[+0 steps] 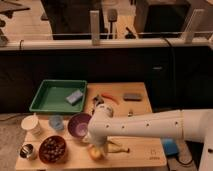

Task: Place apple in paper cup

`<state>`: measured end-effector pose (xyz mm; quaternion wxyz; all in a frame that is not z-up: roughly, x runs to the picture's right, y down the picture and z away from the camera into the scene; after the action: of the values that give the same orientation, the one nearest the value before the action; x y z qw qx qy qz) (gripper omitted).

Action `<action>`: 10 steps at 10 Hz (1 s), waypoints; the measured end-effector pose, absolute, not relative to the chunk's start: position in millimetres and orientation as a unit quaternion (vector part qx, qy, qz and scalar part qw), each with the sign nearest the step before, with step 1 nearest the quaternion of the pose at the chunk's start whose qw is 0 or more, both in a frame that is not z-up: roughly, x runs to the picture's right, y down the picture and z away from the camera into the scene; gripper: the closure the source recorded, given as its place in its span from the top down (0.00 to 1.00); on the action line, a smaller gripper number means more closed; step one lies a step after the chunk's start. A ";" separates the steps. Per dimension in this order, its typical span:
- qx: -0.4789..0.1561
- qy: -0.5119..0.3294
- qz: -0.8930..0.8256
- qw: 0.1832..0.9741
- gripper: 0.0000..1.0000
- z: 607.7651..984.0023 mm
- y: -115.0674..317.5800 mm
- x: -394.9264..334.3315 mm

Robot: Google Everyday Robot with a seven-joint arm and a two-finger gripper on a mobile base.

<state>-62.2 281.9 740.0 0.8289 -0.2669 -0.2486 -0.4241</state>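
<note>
One arm to watch, and it's yours: the white arm [145, 127] reaches in from the right, low across the front of the table [150, 156]. At its end the gripper [98, 148] points down at the near edge, right on top of the apple [93, 154]. You can see the orange-yellow fruit poking out under the wrist, down at table level. Whether it's clamped or free, you cannot tell from this view, because the wrist covers the contact.

Just right of the apple lies a pale yellowish long item [118, 148], partly under the arm. Along that same front row to the left sit a dark bowl [52, 149] of reddish pieces and, at the corner, a shiny metal cup [27, 151].

One row back, from the left, you've got the paper cup [32, 124], upright with its mouth open, well apart from the apple. Then come a small light-blue cup [56, 122] and the purple bowl [77, 125], which is just beside the arm's wrist.

Farther back on the left is the green tray [47, 97] with a blue-grey sponge [74, 96] inside. To its right, at the far side, lie an orange-red item [111, 98] and a flat dark-grey block [132, 96].
</note>
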 end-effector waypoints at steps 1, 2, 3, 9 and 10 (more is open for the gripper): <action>-0.260 -0.250 -0.425 0.830 0.80 742.8 280.0 -62.9; -0.255 -0.253 -0.426 0.830 0.80 743.9 281.0 -64.1; -0.254 -0.255 -0.427 0.830 0.80 744.8 282.7 -65.5; -0.306 -0.255 -0.437 0.807 0.57 748.9 309.4 -67.0; -0.315 -0.256 -0.437 0.803 0.52 749.1 312.8 -66.0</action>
<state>-66.0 312.8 749.1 0.8032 -0.3146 -0.2556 -0.4365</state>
